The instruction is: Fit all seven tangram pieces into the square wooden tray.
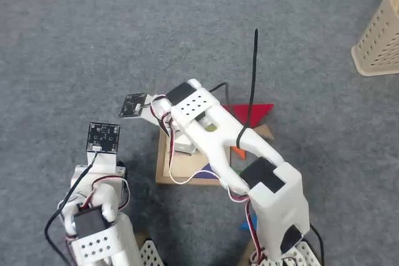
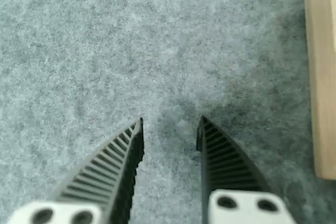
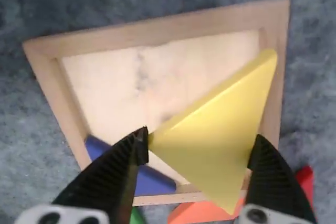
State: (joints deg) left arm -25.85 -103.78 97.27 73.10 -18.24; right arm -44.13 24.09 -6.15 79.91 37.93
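Your right claw (image 3: 200, 139) was opening around the yellow triangle (image 3: 218, 129) tilted over the square wooden tray (image 3: 157, 27), presumably to seat it beside the blue piece (image 3: 149, 181), while your left claw (image 2: 170, 125) hung released over the table (image 2: 105, 35).

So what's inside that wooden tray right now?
The wooden tray is mostly bare, with a blue piece in one corner. The right claw is opening around a yellow triangle over it, hiding the floor beneath.
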